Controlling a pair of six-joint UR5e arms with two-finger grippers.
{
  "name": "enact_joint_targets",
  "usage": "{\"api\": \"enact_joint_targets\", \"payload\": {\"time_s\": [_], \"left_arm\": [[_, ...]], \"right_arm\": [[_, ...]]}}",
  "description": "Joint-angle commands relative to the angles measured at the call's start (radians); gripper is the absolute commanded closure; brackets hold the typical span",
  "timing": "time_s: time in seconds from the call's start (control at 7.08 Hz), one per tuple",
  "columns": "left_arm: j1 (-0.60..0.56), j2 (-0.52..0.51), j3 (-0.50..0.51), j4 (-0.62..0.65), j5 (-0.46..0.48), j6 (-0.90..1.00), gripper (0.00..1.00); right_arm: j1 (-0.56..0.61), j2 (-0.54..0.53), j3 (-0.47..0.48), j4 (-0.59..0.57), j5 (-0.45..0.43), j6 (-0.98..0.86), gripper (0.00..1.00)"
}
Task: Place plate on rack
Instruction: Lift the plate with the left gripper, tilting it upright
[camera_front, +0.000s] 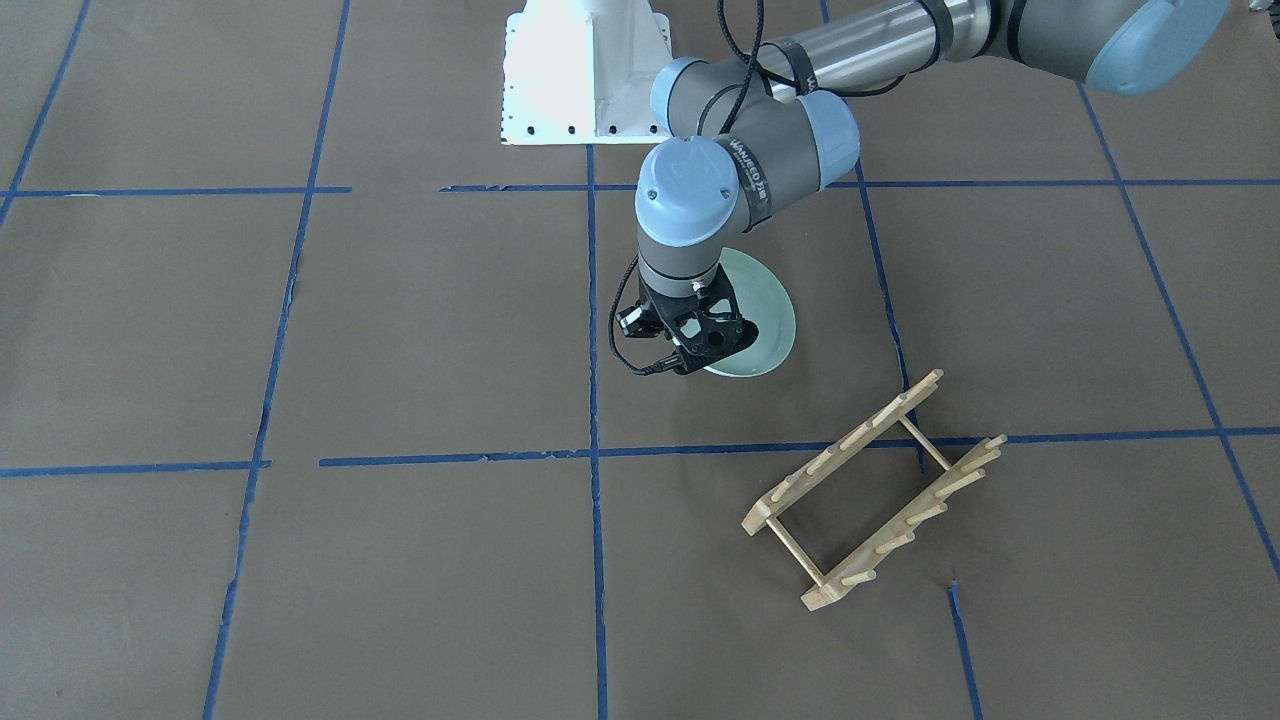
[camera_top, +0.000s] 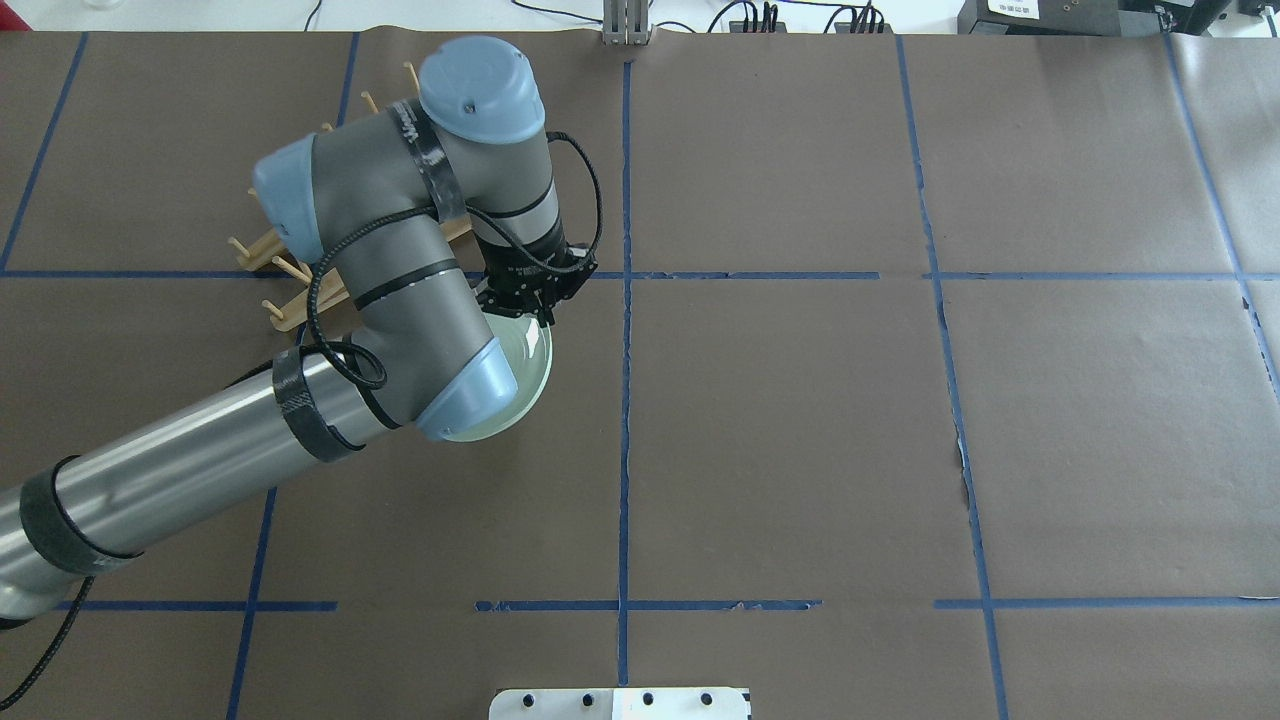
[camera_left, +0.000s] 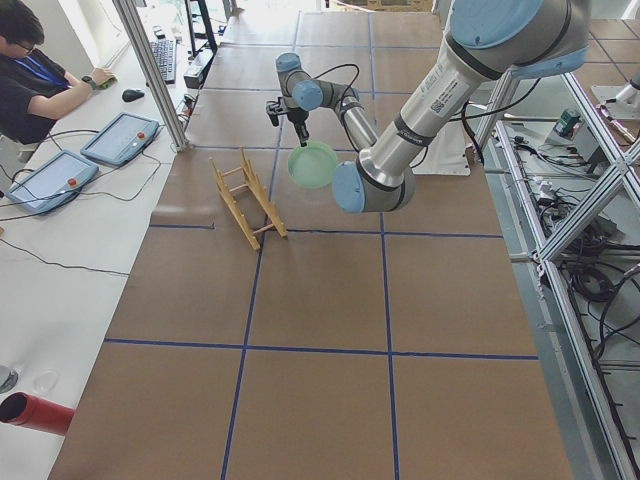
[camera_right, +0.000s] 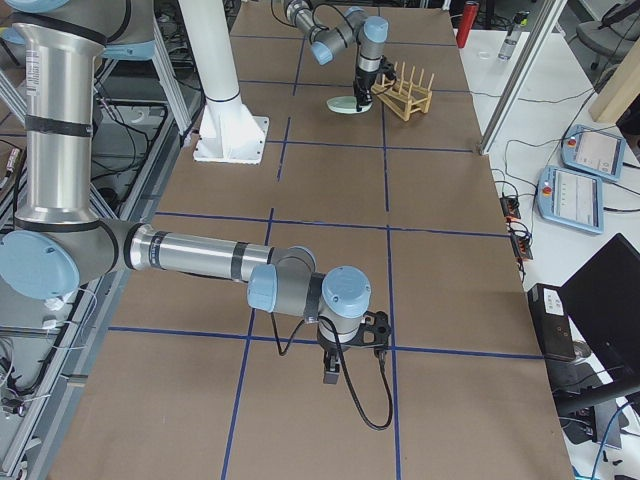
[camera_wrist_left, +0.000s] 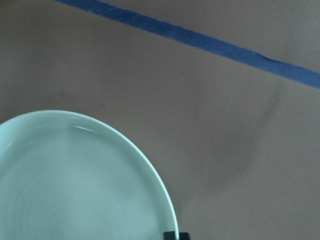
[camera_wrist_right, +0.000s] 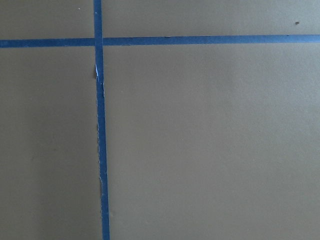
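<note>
In the front-facing view the left claw (camera_front: 700, 345) appears clenched on the 7 o'clock rim of the plate (camera_front: 765, 312), which sits low over the counter (camera_front: 400, 330); whether it is lifted I cannot tell. The rack (camera_front: 865, 490) lies at about 4 o'clock from that claw, apart from the plate, its rails running 2 to 8 o'clock. The left arm is far nearer. The right claw (camera_right: 352, 348) hangs well apart, its jaws open. One plate, one rack.
</note>
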Motion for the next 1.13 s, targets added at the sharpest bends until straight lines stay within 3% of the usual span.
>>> {"api": "enact_joint_targets", "payload": {"time_s": [0.0,0.42,0.71,0.99], "left_arm": [[-0.148,-0.004,-0.149,-0.047,-0.172,-0.007,1.0],[-0.387,0.042,-0.145,-0.498,-0.2,-0.197,1.0],[-0.473,0.079,-0.038,-0.841,-0.197,-0.417,1.0],[-0.486,0.117,0.053,-1.127,-0.133,-0.527,1.0]], "right_arm": [[0.0,0.0,-0.001,0.0,0.0,0.0,0.0],[-0.001,0.0,0.0,0.0,0.0,0.0,0.0],[-0.001,0.0,-0.002,0.0,0.0,0.0,0.0],[-0.001,0.0,0.0,0.0,0.0,0.0,0.0]]}}
